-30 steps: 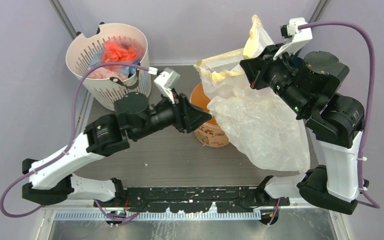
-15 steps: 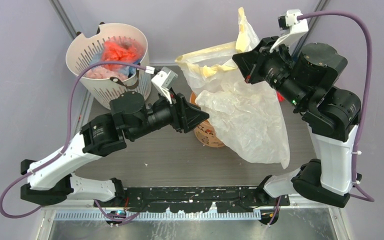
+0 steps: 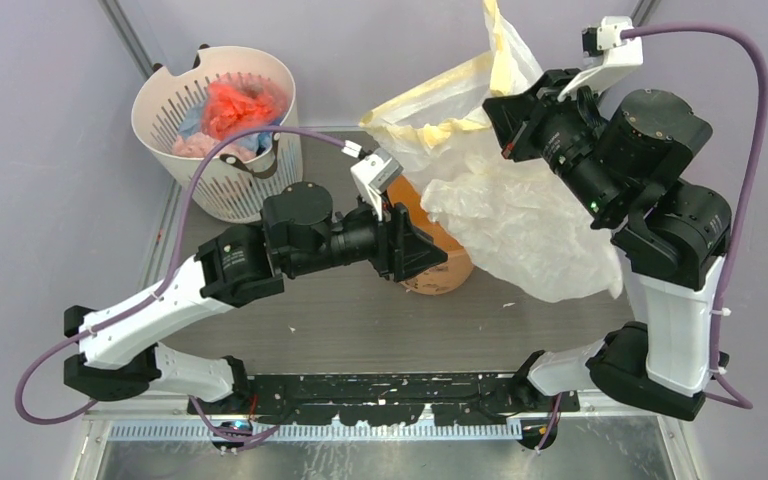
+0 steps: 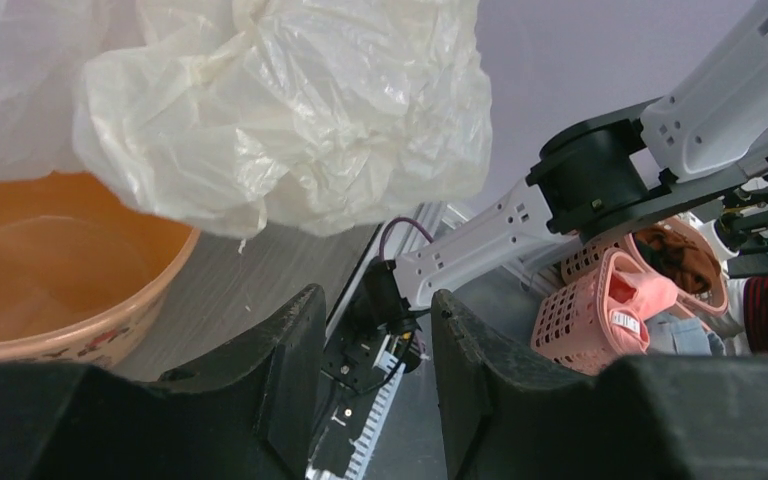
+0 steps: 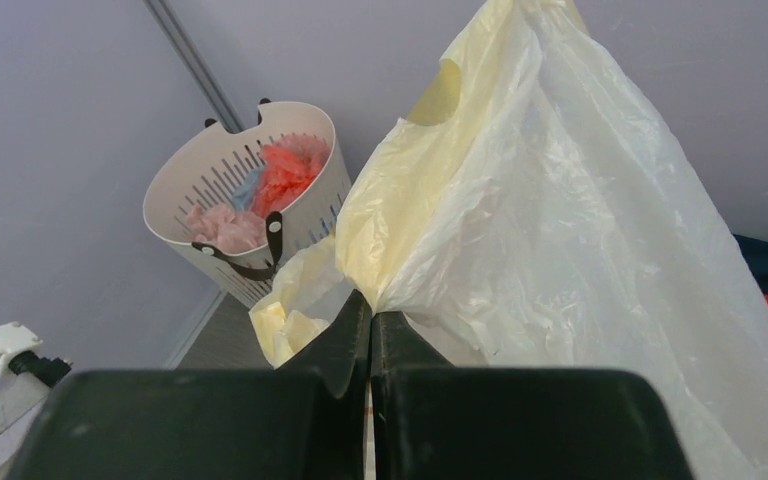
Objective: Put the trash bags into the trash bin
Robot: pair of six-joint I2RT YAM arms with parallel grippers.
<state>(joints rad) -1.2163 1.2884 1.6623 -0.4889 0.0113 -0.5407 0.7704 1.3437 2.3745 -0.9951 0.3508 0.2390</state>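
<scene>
Above the back right of the desk (image 3: 360, 322), the right gripper (image 3: 505, 118) is clamped tight on the trash bag (image 3: 525, 225). My right wrist view shows the right gripper (image 5: 371, 312) with its jaws pressed together on a gathered yellow fold near the bag's (image 5: 560, 230) upper edge. The bag hangs clear of the desk, its crumpled translucent body draping to the right of the trash bin (image 3: 438, 282).

The bin sits mid-desk. In the left wrist view a lobe of the bag (image 4: 290, 100) hangs just above the bin's (image 4: 50, 270) open mouth; I cannot tell whether film touches the rim.

The left gripper (image 3: 432, 256) sits at the bin's left side, near its rim. In its own view the left gripper (image 4: 375, 315) has its jaws partly apart with nothing between them.

A white slotted basket (image 3: 215, 185) stands at the back left corner, well apart from the bin, holding red, pink and blue bundles.
</scene>
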